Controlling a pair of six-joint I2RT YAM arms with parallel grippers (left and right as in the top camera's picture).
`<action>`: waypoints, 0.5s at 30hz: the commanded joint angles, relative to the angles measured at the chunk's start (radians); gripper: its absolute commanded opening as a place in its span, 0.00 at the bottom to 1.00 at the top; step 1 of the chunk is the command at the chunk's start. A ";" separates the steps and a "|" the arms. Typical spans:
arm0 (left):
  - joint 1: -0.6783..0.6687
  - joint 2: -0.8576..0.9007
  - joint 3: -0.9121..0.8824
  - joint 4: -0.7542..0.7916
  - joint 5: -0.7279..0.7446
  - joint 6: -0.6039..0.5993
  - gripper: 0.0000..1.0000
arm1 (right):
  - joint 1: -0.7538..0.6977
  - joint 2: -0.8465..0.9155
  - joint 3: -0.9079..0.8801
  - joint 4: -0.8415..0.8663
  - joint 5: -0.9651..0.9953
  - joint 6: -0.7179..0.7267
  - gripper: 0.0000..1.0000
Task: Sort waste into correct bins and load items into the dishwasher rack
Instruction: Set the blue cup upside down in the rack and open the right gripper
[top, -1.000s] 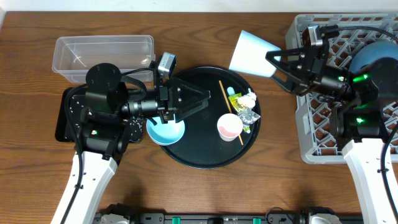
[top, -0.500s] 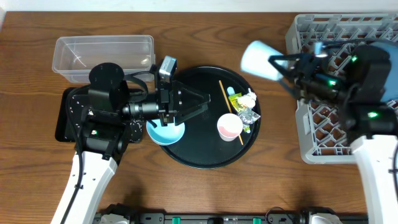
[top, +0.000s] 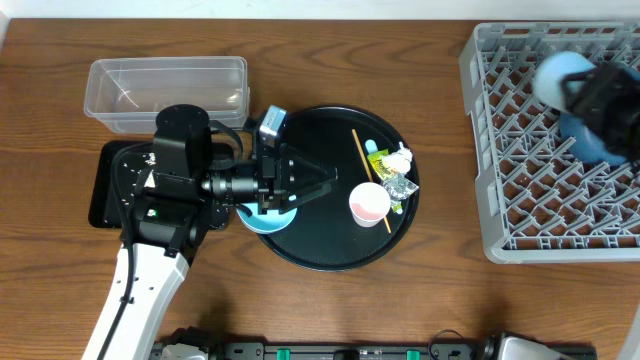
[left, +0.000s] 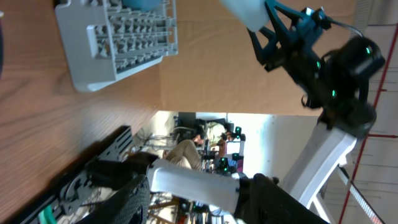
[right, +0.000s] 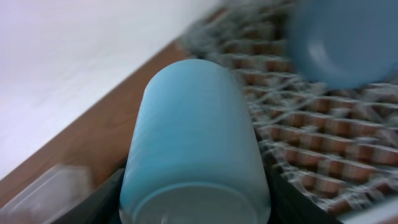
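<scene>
My right gripper (top: 598, 92), blurred over the back of the grey dishwasher rack (top: 520, 200), is shut on a pale blue cup (top: 553, 72). In the right wrist view the cup (right: 196, 124) sits between my fingers (right: 196, 202), with the rack (right: 292, 130) and the dark blue plate (right: 342, 37) behind it. My left gripper (top: 325, 182) is open and empty above the round black tray (top: 330, 250), over the light blue bowl (top: 262, 214). The pink cup (top: 369, 203), stick (top: 362, 160), foil wrappers (top: 395, 182) and tissue wad (top: 402, 155) lie on that tray.
The clear tub (top: 165, 90) stands at the back left. The shallow black rectangular tray (top: 105, 190) lies under my left arm. The left wrist view looks sideways at the rack (left: 118, 37) and the right arm (left: 336, 81).
My right gripper has carried the pale blue cup rightward from beside the rack to over its back part. My left gripper has shifted slightly right over the round tray.
</scene>
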 joint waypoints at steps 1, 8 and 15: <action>-0.002 -0.001 0.007 -0.048 0.017 0.122 0.54 | -0.117 0.065 0.023 -0.016 0.119 -0.081 0.34; -0.002 -0.001 0.006 -0.175 0.016 0.255 0.54 | -0.273 0.161 0.023 0.040 0.150 -0.074 0.33; -0.002 -0.001 0.006 -0.409 -0.073 0.438 0.55 | -0.427 0.313 0.023 0.064 0.170 -0.043 0.34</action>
